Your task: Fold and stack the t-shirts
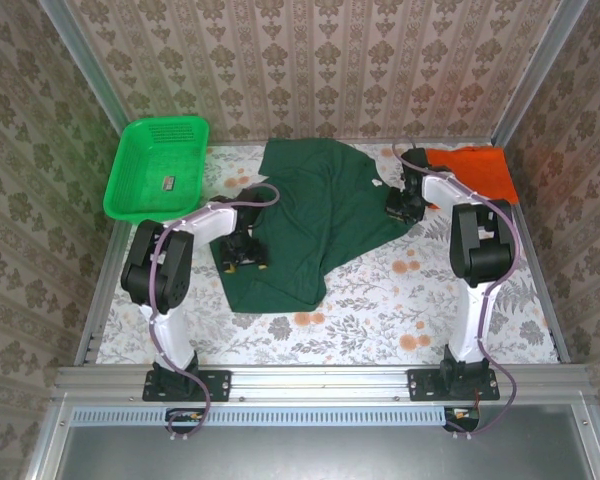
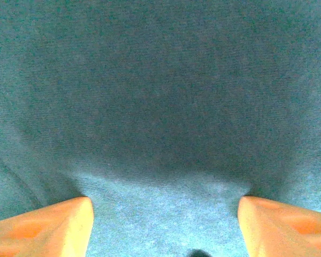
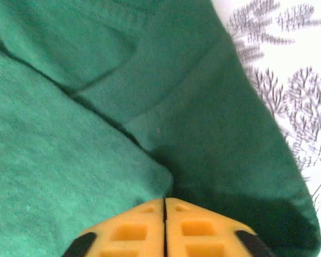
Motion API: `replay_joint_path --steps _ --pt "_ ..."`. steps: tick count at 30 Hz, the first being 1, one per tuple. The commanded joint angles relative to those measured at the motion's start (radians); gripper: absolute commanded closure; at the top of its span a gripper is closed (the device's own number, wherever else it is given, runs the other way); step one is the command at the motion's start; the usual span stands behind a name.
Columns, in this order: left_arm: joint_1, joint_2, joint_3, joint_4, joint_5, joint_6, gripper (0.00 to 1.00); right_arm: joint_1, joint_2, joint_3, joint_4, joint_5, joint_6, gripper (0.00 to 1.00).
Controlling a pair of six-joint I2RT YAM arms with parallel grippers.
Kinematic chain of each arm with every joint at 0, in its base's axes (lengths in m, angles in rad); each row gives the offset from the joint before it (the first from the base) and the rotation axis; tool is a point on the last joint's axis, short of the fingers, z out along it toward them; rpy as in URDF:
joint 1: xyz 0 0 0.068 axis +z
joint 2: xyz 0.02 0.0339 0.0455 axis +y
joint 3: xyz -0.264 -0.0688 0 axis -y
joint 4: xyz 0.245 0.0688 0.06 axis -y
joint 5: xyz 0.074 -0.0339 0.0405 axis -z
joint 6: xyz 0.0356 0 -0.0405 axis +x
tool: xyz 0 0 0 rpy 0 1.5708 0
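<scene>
Working a floral tabletop (image 1: 380,300) boxed in by damask wallpaper (image 1: 330,60). Soft dark green t-shirt (image 1: 320,210) rumpled mid-frame, orange t-shirt (image 1: 475,165) upper right. My left claw (image 2: 166,206) gapes over it, right claw (image 3: 165,202) shut at a fold.

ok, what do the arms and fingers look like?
Left arm and right arm: white shells, black joints, black base plates, with a purplish cable along each. The fingers are orange-yellow plastic with moulded square pockets.

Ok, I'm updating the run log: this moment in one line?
left gripper: open over green t-shirt | right gripper: shut at its edge | orange t-shirt: far right, untouched
</scene>
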Motion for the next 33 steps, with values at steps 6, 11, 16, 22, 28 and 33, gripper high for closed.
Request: replay_joint_path --steps 6,11,16,22,28,33 --pt "0.036 0.071 0.030 -0.017 -0.140 0.066 0.30 -0.011 -0.246 -0.254 0.033 -0.032 -0.033 1.00" --pt "0.056 0.106 0.065 -0.018 -0.175 0.078 0.30 -0.025 -0.434 -0.524 0.146 0.033 0.044 1.00" --pt "0.087 0.128 0.085 -0.013 -0.165 0.084 0.32 -0.086 -0.559 -0.748 0.215 0.051 0.134 1.00" --pt "0.091 0.122 0.114 -0.013 -0.149 0.100 0.32 -0.224 -0.768 -0.948 0.255 0.021 0.234 0.71" --pt "0.099 0.085 0.148 -0.031 -0.116 0.103 0.27 -0.279 -0.958 -0.914 0.190 0.051 0.234 0.46" --pt "0.093 0.018 0.150 -0.050 -0.082 0.088 0.22 -0.269 -0.872 -0.824 0.268 -0.050 0.204 0.60"
